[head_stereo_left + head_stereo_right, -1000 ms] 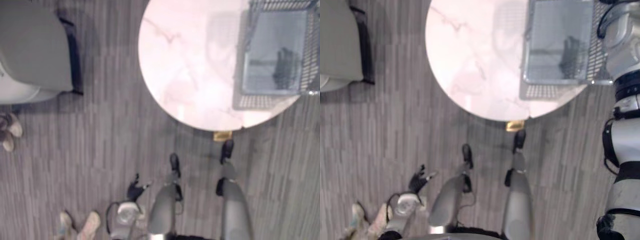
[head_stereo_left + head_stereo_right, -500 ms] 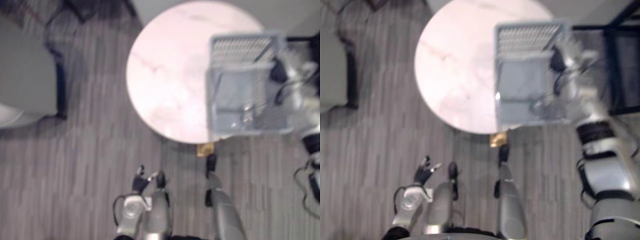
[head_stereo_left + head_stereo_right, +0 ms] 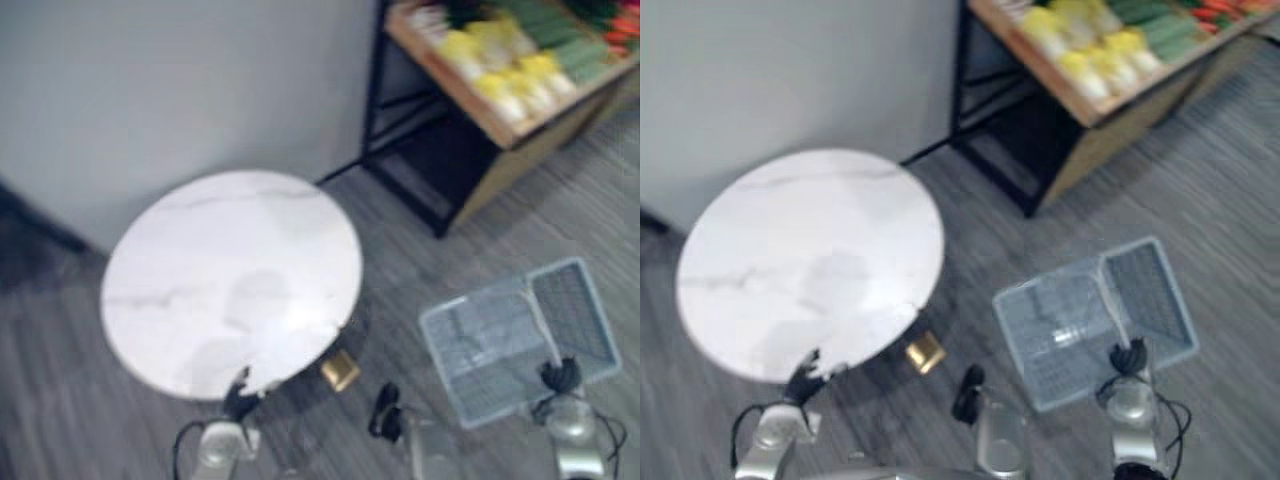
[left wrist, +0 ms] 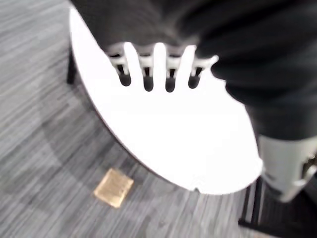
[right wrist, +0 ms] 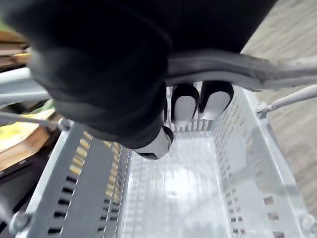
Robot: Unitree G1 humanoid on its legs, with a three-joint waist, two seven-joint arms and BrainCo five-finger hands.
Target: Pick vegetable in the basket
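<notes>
A grey wire basket (image 3: 510,340) hangs over the floor to the right of the round table. My right hand (image 5: 188,106) is shut on its handle (image 5: 237,67), fingers curled round the bar. The inside of the basket (image 5: 173,198) holds nothing. Yellow vegetables (image 3: 490,60) and green ones (image 3: 1155,25) lie in rows on a wooden shelf at the far right. My left hand (image 4: 156,64) is open with straight fingers, low by the near edge of the table (image 3: 230,280).
The white marble table (image 3: 810,260) stands against a grey wall. The shelf's black frame (image 3: 420,170) rises beyond the table and the basket. A small gold plate (image 4: 114,187) lies on the wood floor under the table's edge.
The camera has swung up and the shelf has come into view. The basket has come off the table with my right hand and now hangs over the floor.
</notes>
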